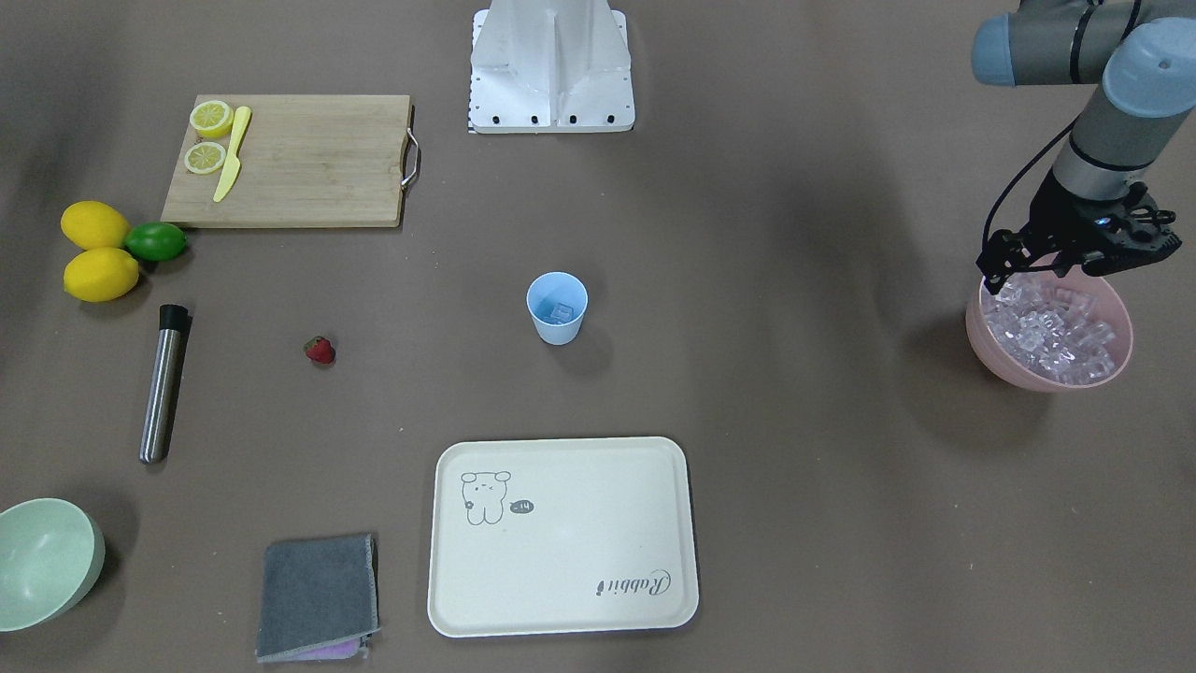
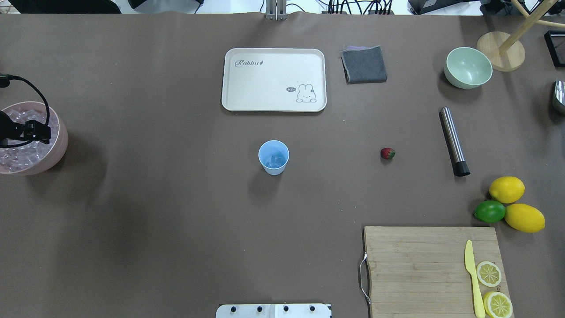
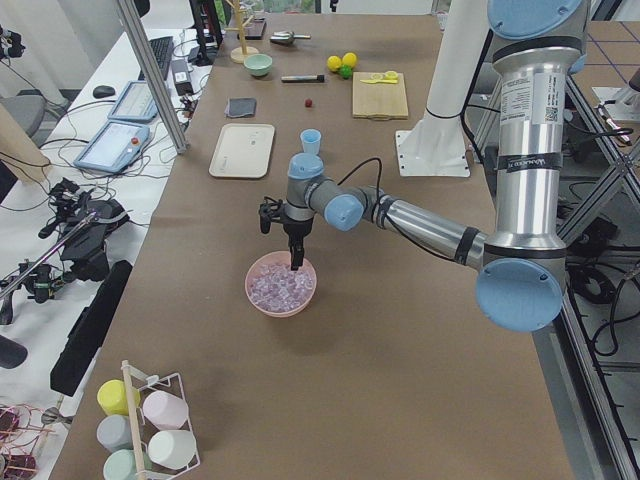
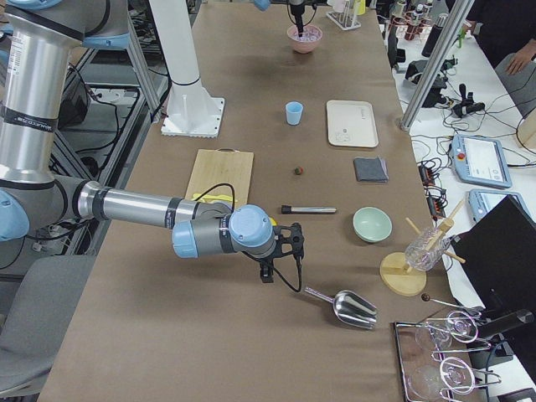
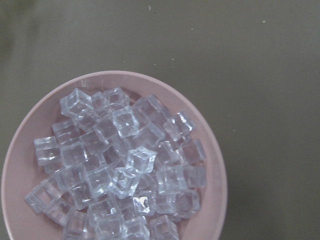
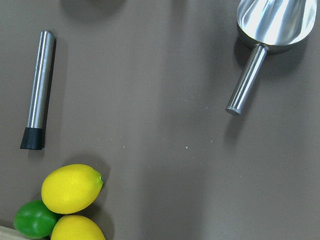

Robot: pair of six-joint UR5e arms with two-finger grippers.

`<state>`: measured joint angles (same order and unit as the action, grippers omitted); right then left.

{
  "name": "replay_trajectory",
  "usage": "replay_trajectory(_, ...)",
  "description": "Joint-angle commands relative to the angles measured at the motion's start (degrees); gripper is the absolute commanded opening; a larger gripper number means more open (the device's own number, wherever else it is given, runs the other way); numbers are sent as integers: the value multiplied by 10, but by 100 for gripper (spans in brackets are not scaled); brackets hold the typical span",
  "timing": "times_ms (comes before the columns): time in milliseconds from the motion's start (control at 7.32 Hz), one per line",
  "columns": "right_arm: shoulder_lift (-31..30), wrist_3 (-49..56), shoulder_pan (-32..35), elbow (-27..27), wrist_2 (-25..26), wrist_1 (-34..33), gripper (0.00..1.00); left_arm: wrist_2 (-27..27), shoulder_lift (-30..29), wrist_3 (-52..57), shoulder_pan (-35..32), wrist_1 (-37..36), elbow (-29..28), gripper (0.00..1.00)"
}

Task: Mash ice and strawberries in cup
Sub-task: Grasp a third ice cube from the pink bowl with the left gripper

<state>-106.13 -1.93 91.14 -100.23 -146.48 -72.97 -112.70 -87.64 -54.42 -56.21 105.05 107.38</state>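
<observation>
The light blue cup (image 1: 557,318) stands mid-table with a cube of ice (image 1: 562,311) inside. More ice (image 5: 120,165) fills the pink bowl (image 1: 1004,369) at the table's left end. My left gripper (image 1: 1037,273) hangs just over that ice, its fingers apart and nothing seen between them. A small red strawberry (image 1: 320,350) lies alone on the table, right of the cup from my side. My right gripper (image 4: 268,272) hovers over the table's far right end, and it is open.
A steel muddler (image 1: 163,383) lies right of the strawberry. A cutting board (image 1: 290,159) carries lemon slices and a yellow knife, with lemons and a lime (image 1: 155,241) beside it. A cream tray (image 1: 561,537), grey cloth (image 1: 318,594), green bowl (image 1: 47,561) and steel scoop (image 6: 270,25) are around.
</observation>
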Motion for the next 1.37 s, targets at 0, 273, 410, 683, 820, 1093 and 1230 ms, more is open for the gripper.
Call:
replay_trajectory(0, 2, 0, 0, 0, 0, -1, 100, 1, 4, -24, 0, 65, -48, 92)
replay_trajectory(273, 2, 0, 0, -1, 0, -1, 100, 3, 8, -65, 6, 69, -49, 92)
replay_trajectory(410, 3, 0, 0, -1, 0, -1, 100, 3, 12, -67, 7, 71, -48, 92)
replay_trajectory(683, 2, 0, 0, -1, 0, -1, 100, 3, 17, -86, 13, 71, -47, 93)
replay_trajectory(820, 2, 0, 0, -1, 0, -1, 100, 3, 18, -99, 24, 74, -47, 93)
replay_trajectory(1093, 2, 0, 0, 0, 0, -1, 100, 3, 20, -100, 30, 77, -49, 91)
replay_trajectory(1230, 2, -1, 0, 0, 0, -2, 100, 4, 20, -98, 30, 76, -51, 76)
